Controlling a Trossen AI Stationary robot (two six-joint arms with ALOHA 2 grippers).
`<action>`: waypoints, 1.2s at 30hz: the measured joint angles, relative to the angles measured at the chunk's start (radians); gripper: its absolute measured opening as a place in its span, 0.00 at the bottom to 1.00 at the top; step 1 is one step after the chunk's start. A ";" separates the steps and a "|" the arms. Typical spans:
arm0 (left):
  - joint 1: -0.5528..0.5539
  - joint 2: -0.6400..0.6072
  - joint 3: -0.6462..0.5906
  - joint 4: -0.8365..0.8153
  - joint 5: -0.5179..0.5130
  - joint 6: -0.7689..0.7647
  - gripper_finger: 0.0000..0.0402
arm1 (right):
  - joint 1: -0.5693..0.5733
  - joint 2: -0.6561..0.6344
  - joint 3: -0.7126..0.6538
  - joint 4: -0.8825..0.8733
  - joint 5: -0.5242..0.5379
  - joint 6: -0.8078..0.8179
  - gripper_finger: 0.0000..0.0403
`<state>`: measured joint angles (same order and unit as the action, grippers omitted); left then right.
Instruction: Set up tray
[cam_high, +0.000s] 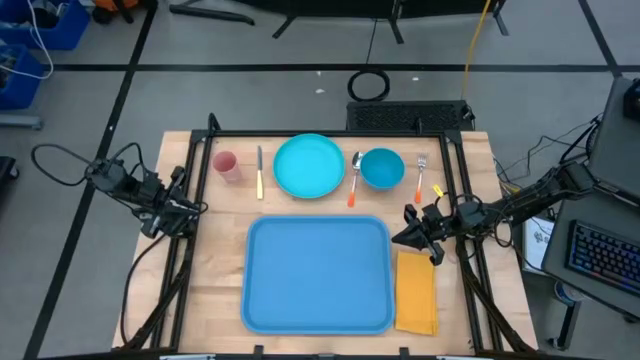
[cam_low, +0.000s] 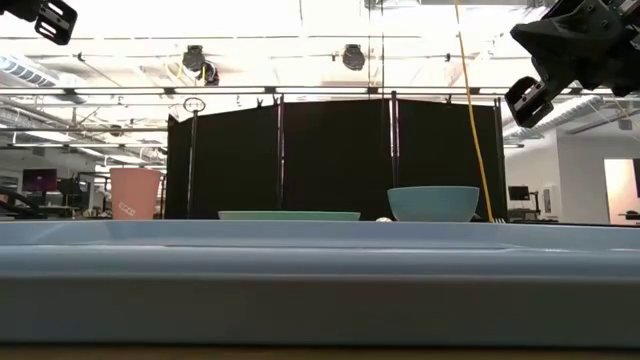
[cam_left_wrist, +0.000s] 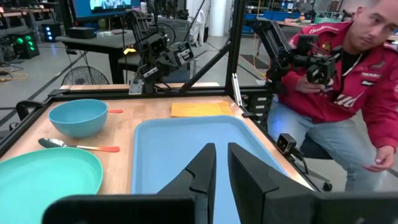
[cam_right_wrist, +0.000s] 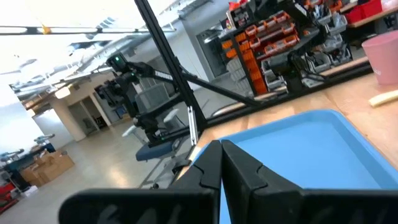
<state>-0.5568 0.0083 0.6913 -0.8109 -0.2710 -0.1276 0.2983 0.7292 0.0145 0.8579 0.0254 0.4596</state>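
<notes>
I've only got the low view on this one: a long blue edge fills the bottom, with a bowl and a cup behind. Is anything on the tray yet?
Observer: No. From above, the tray is bare.
Operator: Where's the cutlery? I can't see any.
Observer: In the row behind the tray: a knife between the cup and the plate, a spoon between the plate and the bowl, and a fork right of the bowl.
Operator: Is there a napkin?
Observer: Yes, a yellow napkin lies on the table by the tray's right side.
Operator: And the grippers?
Observer: The right gripper is shut and holds nothing, above the tray's right rear corner. The left gripper holds nothing, left of the tray.
</notes>
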 joint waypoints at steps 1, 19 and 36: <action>0.000 0.000 0.000 0.000 0.000 0.000 0.12 | 0.000 0.000 0.000 -0.002 0.000 0.000 0.00; 0.000 0.000 0.000 0.000 0.000 0.000 0.12 | -0.004 0.000 0.000 0.028 0.029 -0.052 0.00; 0.000 0.000 0.000 0.000 0.001 0.000 0.12 | -0.004 0.000 0.000 0.010 0.027 -0.056 0.00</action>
<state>-0.5568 0.0082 0.6912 -0.8108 -0.2699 -0.1276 0.2943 0.7296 0.0143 0.8679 0.0521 0.4035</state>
